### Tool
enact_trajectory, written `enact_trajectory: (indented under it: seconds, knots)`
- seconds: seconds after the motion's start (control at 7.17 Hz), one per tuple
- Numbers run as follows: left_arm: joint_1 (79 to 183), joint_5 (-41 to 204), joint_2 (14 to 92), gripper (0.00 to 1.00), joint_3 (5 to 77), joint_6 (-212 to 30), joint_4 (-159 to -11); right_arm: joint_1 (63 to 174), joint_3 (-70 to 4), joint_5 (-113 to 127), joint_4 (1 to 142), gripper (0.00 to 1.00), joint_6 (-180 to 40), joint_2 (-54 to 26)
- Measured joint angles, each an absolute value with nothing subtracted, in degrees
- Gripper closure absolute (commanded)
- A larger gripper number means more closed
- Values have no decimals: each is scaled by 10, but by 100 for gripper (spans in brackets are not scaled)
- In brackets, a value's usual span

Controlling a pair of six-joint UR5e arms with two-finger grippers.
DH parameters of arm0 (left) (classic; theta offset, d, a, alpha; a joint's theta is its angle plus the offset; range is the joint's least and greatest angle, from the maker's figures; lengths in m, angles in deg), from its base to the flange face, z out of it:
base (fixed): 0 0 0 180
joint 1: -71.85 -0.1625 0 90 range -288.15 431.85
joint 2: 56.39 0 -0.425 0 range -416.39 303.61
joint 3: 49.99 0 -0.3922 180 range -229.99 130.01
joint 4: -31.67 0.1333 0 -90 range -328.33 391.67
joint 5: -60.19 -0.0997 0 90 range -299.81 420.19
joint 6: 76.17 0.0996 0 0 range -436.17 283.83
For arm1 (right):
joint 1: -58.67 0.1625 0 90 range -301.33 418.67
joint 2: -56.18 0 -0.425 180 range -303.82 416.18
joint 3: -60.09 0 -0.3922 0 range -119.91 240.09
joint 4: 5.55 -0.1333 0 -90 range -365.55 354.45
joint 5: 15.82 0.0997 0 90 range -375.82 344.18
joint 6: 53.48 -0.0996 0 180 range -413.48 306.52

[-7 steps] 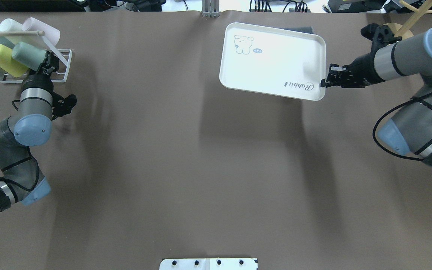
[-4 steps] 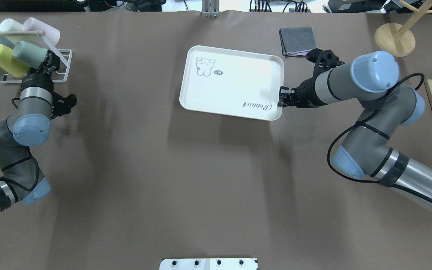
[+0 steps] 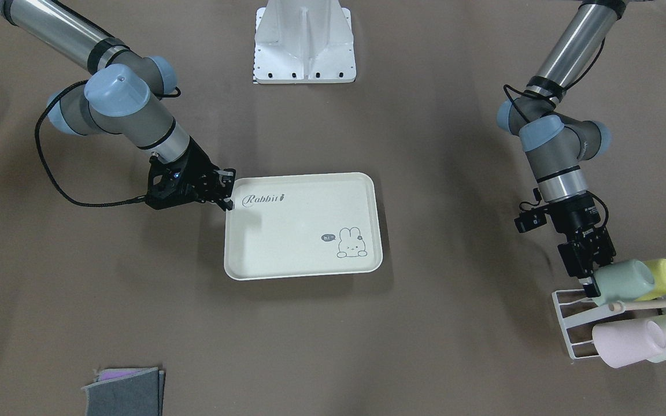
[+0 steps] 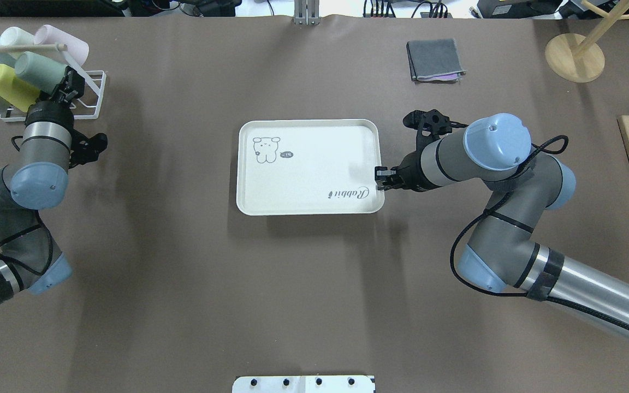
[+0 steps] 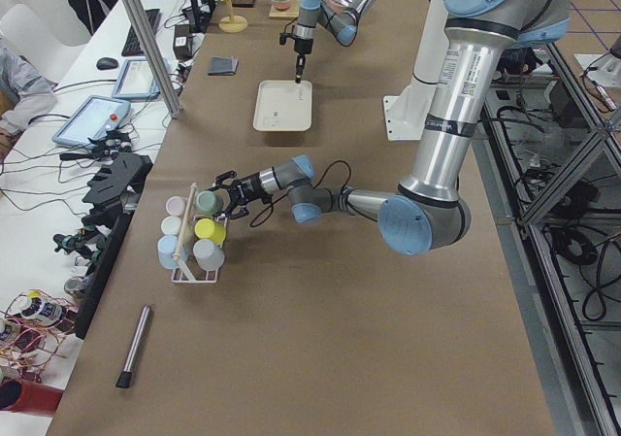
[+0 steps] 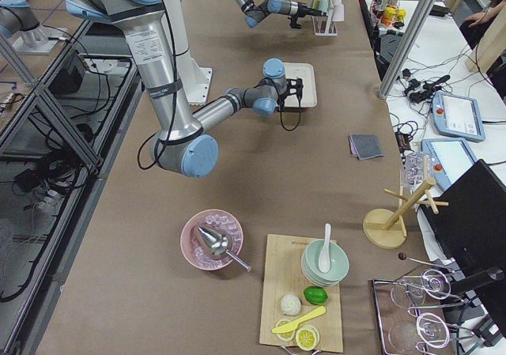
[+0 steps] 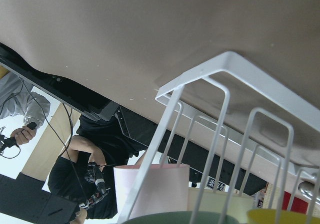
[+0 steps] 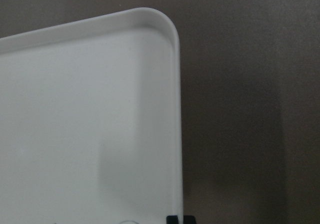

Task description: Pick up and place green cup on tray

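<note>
Your right gripper (image 4: pixel 378 178) is pulling the tray (image 4: pixel 314 164) in to mid-table, pinching its rim. Your left gripper (image 4: pixel 67 84) is clamping the green cup (image 4: pixel 36 68) by its lip, and the cup's just starting to lift off the rack (image 4: pixel 93 106).

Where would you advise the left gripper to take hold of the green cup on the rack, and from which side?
Grip the green cup at its end nearest the left gripper, coming from the table-centre side: it lies tilted on the white rack, the yellow cup close alongside.

Right claw (image 4: pixel 378 177) moved tray (image 4: pixel 314 174) toward centre.
</note>
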State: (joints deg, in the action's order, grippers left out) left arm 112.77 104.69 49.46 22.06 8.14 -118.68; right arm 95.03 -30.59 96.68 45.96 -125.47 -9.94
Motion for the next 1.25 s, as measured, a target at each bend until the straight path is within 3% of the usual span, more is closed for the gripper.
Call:
enact_trajectory:
  seconds: [1.25]
  knots:
    - [1170, 1081, 469, 18, 255, 162, -1239, 950, -282, 966, 459, 100, -1238, -93]
